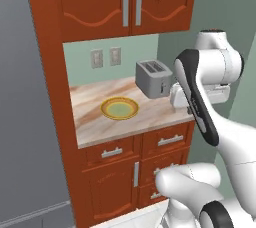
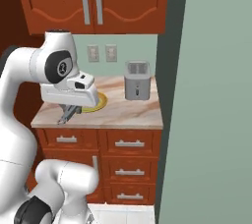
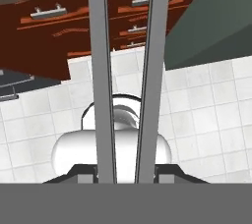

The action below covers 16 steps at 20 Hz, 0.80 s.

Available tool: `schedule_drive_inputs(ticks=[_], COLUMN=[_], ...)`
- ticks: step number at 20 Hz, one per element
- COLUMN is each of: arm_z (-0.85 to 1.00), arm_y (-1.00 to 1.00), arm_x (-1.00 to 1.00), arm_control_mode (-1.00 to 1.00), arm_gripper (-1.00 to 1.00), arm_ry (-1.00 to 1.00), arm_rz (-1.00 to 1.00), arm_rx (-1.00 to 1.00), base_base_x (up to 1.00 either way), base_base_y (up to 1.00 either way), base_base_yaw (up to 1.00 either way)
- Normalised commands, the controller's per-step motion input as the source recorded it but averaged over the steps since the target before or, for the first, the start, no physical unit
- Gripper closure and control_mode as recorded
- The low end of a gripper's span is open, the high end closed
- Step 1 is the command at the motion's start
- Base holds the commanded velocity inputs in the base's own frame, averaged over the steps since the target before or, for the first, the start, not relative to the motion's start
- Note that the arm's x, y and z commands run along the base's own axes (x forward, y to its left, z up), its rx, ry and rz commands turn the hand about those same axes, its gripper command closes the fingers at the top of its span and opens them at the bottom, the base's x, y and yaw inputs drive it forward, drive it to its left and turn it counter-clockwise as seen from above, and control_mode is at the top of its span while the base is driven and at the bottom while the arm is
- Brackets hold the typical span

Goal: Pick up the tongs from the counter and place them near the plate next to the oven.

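The slender grey tongs (image 3: 101,70) run up the hand view as two long thin arms from between my fingertips, and my gripper (image 3: 125,171) is shut on them. In the right base view my gripper (image 2: 70,110) hangs under the white hand at the counter's (image 2: 133,112) front left, with the tongs (image 2: 64,118) slanting down from it. The hand hides part of the yellow plate (image 2: 101,101) there. From the left base view the plate (image 1: 119,108) lies whole on the marbled counter (image 1: 95,124), and my forearm covers most of the hand to its right.
A grey toaster (image 1: 153,78) stands at the counter's back right, also the toaster (image 2: 137,80) from the other side. Red-brown drawers (image 2: 129,143) sit below, wall cabinets (image 1: 125,2) above. A green wall (image 2: 211,95) closes the right, a tall grey panel (image 1: 25,122) the left. White floor tiles (image 3: 211,95) lie under the hand.
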Motion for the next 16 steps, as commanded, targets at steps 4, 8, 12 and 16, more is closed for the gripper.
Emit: schedule_drive_inputs(ticks=[4,8,12,16], arm_z=[0.00,0.00,0.00,-0.08], arm_y=[0.00,0.00,0.00,0.02], arm_x=[0.00,0.00,0.00,0.04], arm_control_mode=[1.00,1.00,1.00,-1.00], arm_gripper=[1.00,1.00,1.00,1.00], arm_ry=[0.00,0.00,0.00,0.00], arm_rz=[0.00,0.00,0.00,-0.01], arm_rx=[0.00,0.00,0.00,0.00], base_base_x=[0.61,0.40,0.19,0.09], base_base_y=[0.40,0.36,0.13,0.01], base_base_yaw=[-0.10,-0.11,-0.08,-0.03])
